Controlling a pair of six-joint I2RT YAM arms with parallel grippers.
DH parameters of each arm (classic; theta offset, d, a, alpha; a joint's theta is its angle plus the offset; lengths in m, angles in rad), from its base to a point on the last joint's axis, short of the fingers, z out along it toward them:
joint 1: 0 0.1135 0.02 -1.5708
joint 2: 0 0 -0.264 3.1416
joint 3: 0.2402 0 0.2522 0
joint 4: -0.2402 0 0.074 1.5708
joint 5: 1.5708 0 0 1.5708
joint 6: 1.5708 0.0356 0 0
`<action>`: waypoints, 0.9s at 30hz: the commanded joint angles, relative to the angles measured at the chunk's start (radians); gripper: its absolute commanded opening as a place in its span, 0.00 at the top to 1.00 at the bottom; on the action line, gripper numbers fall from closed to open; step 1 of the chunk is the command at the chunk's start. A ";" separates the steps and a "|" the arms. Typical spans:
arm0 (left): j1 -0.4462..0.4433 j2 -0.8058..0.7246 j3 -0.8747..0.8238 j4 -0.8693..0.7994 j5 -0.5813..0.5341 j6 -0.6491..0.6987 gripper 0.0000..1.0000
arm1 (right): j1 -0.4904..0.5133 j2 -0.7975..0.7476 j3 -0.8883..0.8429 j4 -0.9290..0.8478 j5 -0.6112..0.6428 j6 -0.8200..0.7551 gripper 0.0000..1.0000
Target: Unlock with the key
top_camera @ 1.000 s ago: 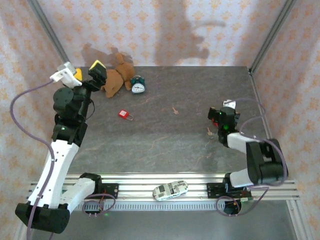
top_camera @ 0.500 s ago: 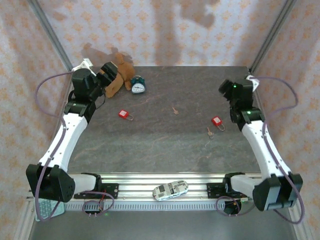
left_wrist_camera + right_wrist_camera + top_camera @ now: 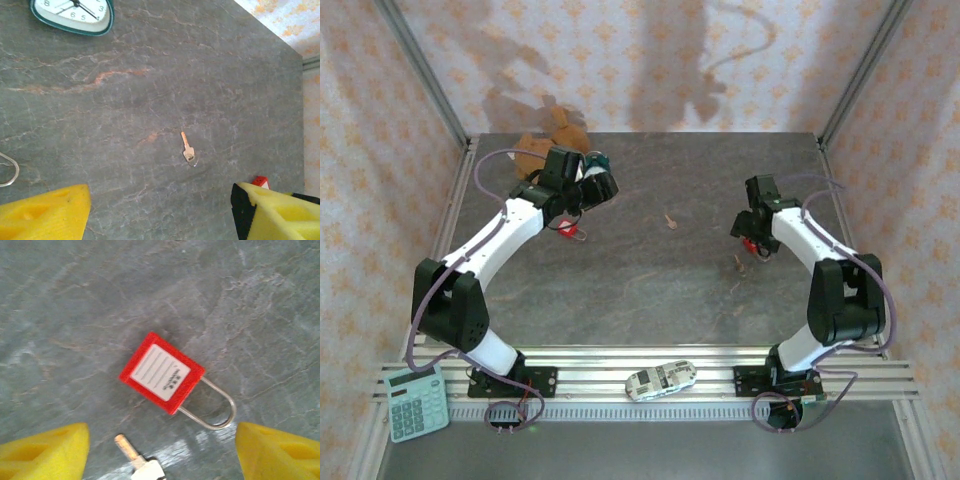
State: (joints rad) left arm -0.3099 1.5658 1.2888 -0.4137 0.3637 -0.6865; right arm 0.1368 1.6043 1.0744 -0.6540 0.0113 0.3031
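Both arms reach out over the dark, stone-patterned table [image 3: 650, 290]. The left gripper [image 3: 603, 188] hangs at the back left, close by a teal alarm clock [image 3: 595, 160] and a brown stuffed toy [image 3: 542, 147]. Its yellow fingers [image 3: 45, 217] stand wide apart with nothing between them, released above bare tabletop. Just beside that arm a first red padlock [image 3: 568, 229] lies flat on the table, with its wire shackle pointing right. Ahead of the left gripper, out in the middle of the table, lies the middle key [image 3: 187, 150]. It is small and on its own, well apart from the clock and from either padlock.

On the right side, the right gripper [image 3: 751, 234] hovers low over a second red padlock [image 3: 161, 372]. That padlock lies flat with its white label facing up. As far as I can tell from the wrist view, both legs of its shackle sit in the body. A second key [image 3: 142, 465] lies just beside the padlock's lower corner, close but not touching it. This key rests on the table in the gap between the right gripper's fingers [image 3: 42, 450]. Those fingers are spread wide and grasp nothing.

At the near edge, a toy car [image 3: 660, 379] sits on the aluminium rail [image 3: 580, 365]. A calculator [image 3: 417, 402] lies by the near left corner.
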 commanded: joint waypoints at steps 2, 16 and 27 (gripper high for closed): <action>-0.001 -0.033 0.027 -0.023 0.013 0.014 0.25 | 0.006 0.064 0.039 -0.074 0.121 -0.034 0.22; -0.007 -0.027 0.029 -0.026 0.027 0.022 0.25 | -0.059 0.224 0.172 -0.108 0.130 -0.058 0.23; -0.008 -0.020 0.029 -0.020 0.032 0.021 0.25 | -0.094 0.218 0.164 -0.059 -0.073 -0.054 0.24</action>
State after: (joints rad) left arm -0.3126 1.5654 1.2888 -0.4156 0.3855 -0.6804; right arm 0.0448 1.8347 1.2484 -0.7147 0.0299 0.2497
